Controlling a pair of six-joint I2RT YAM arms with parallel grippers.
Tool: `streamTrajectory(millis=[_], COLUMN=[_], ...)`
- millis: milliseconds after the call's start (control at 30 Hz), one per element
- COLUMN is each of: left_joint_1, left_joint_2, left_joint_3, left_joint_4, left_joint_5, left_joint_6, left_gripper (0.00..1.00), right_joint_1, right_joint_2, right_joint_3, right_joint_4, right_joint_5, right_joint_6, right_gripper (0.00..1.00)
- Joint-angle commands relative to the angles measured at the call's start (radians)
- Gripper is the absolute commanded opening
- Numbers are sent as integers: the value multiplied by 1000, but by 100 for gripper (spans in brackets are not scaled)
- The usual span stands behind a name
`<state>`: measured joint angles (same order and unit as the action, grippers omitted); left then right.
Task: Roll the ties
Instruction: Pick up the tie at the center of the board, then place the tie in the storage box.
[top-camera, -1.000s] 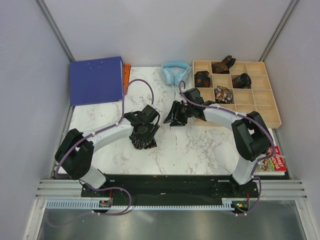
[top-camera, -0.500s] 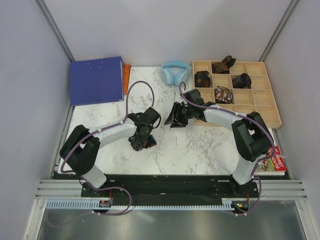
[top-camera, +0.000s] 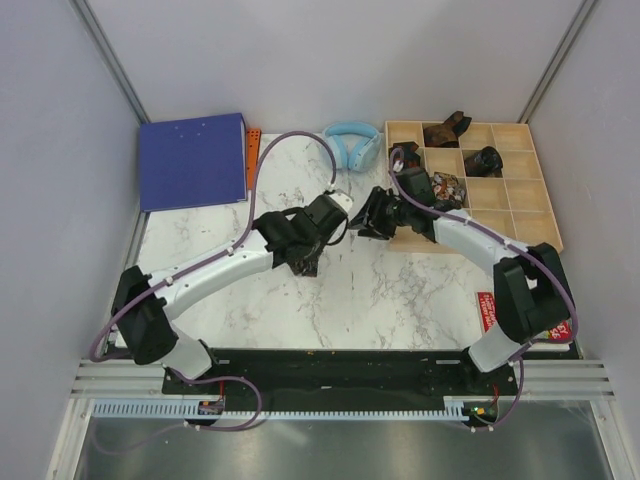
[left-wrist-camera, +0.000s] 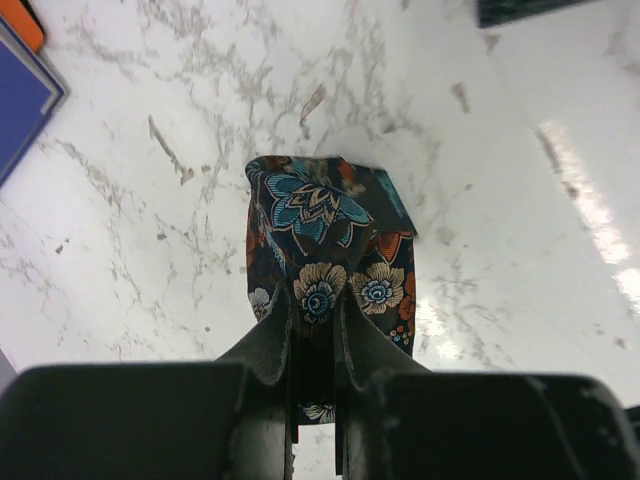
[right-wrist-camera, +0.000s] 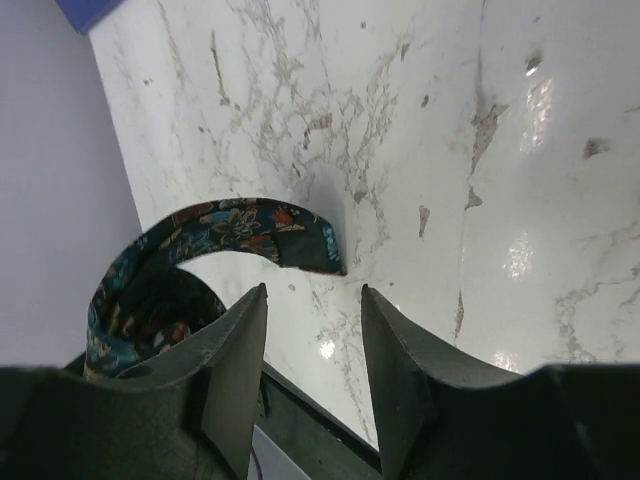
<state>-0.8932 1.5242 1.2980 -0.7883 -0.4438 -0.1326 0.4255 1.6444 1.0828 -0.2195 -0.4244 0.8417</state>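
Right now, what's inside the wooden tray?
Four rolled ties show in the tray: two in plain view, two partly behind the right arm. The arm hides the near-left cells; their contents can't be seen.

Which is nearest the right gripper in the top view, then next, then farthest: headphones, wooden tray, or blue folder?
From the right gripper:
1. The wooden tray, close beside it on the right.
2. The headphones, behind it at the back of the table.
3. The blue folder, far off at the back left.
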Motion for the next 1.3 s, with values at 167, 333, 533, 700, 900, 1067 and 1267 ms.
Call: streamTrajectory(millis=[167, 333, 533, 700, 900, 1067, 1267], left_joint_1=[-213, -265, -276, -289, -291, -283, -219], left_joint_2=[73, 187, 316, 416, 456, 485, 527], left_joint_3=[317, 484, 717, 823, 888, 934, 955], left_joint_4=[-65, -52, -38, -37, 7, 58, 133], left_joint_5=[31, 154, 414, 553, 580, 507, 484], left_joint_6=[-1, 45, 102, 163, 206, 240, 214], left_gripper=[2, 2, 2, 2, 2, 2, 2], right_joint_1=[-250, -413, -536, -536, -533, -530, -530], right_joint_2=[-185, -334, -402, -256, -94, -78, -81], right_joint_3=[0, -47, -93, 3, 26, -18, -78], right_joint_4=[-46, -106, -115, -104, -78, -78, -75], right_joint_5=[33, 93, 115, -26, -203, -246, -270], right_joint_6=[37, 68, 94, 47, -7, -38, -44], right_gripper=[51, 53, 58, 55, 40, 16, 3])
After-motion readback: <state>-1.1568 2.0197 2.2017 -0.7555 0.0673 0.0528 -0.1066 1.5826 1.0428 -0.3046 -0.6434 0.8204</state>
